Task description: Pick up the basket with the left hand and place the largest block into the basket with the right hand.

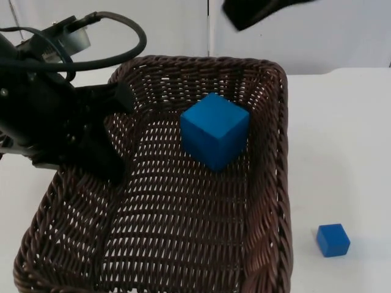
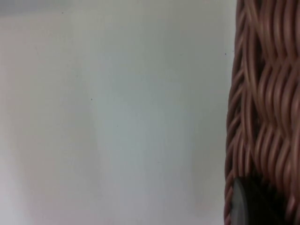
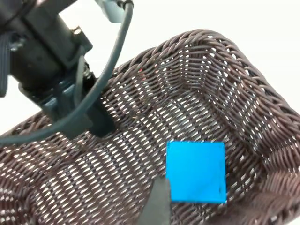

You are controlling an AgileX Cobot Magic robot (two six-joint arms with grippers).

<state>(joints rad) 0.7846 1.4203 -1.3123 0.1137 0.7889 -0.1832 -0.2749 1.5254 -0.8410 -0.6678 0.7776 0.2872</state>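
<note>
The basket (image 1: pixel 269 183) is held at its left rim, the left gripper (image 1: pixel 113 162) pinching the wall. The large block (image 1: pixel 214 129) rests inside, near the far right corner, directly below the right gripper (image 3: pixel 161 201); whether that gripper's jaws are spread cannot be told. A small block (image 1: pixel 333 239) lies on the table (image 1: pixel 342 140), just outside the basket's right wall.

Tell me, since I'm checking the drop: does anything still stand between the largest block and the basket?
Nothing visible does. The large blue block already lies inside the basket, which the left gripper holds by its rim. A small blue block sits on the table.
</note>
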